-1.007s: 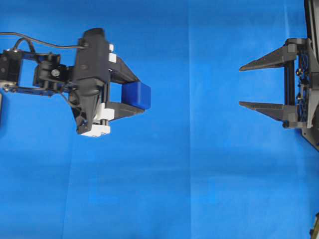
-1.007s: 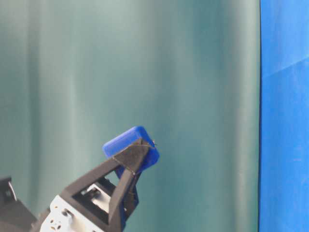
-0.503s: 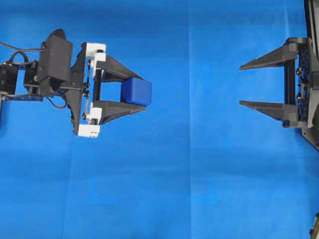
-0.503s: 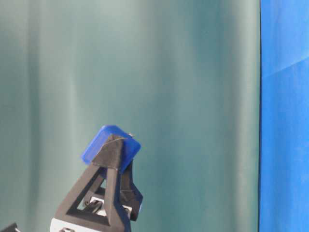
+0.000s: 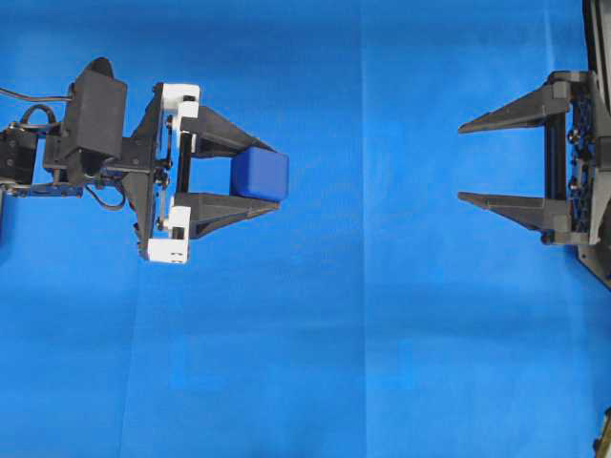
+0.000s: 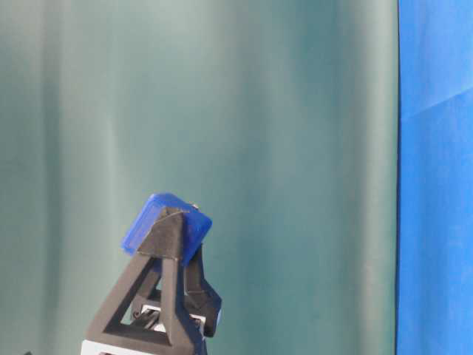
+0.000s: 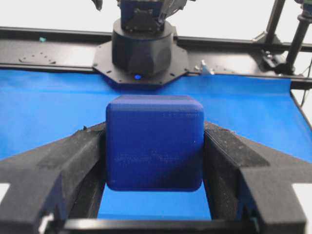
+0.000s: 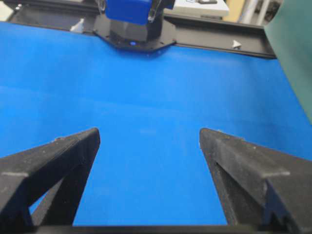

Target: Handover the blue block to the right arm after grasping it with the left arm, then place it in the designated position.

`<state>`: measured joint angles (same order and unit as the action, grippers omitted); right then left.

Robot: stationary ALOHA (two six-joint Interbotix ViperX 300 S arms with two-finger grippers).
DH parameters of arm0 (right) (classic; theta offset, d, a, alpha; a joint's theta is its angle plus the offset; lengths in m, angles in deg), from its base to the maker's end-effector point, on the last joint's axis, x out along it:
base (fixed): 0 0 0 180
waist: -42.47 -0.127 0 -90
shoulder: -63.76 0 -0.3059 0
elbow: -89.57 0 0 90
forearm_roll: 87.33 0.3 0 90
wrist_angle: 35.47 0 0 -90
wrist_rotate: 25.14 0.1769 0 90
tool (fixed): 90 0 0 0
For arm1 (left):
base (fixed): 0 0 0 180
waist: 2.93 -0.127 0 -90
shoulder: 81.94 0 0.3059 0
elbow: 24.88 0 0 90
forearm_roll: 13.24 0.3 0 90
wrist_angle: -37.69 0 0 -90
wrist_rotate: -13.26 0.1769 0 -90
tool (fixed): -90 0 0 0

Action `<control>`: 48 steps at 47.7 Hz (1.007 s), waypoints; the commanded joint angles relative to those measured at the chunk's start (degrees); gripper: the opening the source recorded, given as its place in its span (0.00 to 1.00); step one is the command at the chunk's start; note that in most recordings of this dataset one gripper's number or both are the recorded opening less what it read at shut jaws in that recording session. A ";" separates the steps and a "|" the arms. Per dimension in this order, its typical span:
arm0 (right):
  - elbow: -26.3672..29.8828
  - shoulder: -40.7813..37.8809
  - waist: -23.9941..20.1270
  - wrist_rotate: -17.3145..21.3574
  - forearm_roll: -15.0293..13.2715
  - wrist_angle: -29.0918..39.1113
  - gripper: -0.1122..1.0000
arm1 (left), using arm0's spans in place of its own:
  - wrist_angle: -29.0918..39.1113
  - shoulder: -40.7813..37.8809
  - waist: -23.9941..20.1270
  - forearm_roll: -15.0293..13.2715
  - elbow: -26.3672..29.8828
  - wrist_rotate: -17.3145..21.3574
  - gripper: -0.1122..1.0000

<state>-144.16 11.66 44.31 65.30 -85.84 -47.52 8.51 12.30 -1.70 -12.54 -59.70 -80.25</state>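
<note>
The left gripper (image 5: pixel 250 185) pinches the blue block (image 5: pixel 261 175) between its two black fingers, and the wrist view confirms the block (image 7: pixel 155 141) is squeezed flat on both side faces, sitting just inside the fingertips with a little of it past them. Over the last second the wrist has pitched up: a second ago the gripper's body hid most of its own fingers from above, and now the white brackets and both fingers lie stretched out toward the other arm, while in the table-level view the block (image 6: pixel 166 229) has swung from a forward lean to sitting on top of nearly upright fingers. The block has stayed clamped through the turn. The right gripper (image 5: pixel 474 162) has not moved; its fingers are spread wide, pointing back at the block, well apart from it across the blue cloth (image 5: pixel 363 334). By my reading the grasp and lift are done and the handover is being lined up; closing the gap between the two grippers comes next
</note>
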 commanded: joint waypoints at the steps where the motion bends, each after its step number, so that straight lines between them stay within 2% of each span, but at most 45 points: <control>1: 1.58 -0.18 0.09 -0.09 -0.09 -0.53 0.97 | -0.62 0.44 -0.09 -0.09 0.53 0.18 0.54; 28: 1.76 -0.44 0.09 -0.79 -0.70 -0.53 0.97 | -0.88 0.53 -0.09 -0.09 0.62 0.09 0.54; 30: 1.85 -0.53 0.09 -1.23 -1.58 -0.62 0.97 | -0.88 0.53 -0.09 -0.09 0.62 0.09 0.54; 38: 2.02 -0.62 0.09 -4.13 -8.17 -0.35 0.96 | -0.88 0.53 -0.09 -0.09 0.62 0.00 0.54; 48: 2.20 -0.70 0.09 -10.46 -16.08 -0.09 0.96 | -1.14 0.53 -0.09 -0.09 0.70 -0.09 0.54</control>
<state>-143.54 11.14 44.31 56.51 -99.46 -47.43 8.07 12.21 -1.70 -12.54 -59.70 -80.25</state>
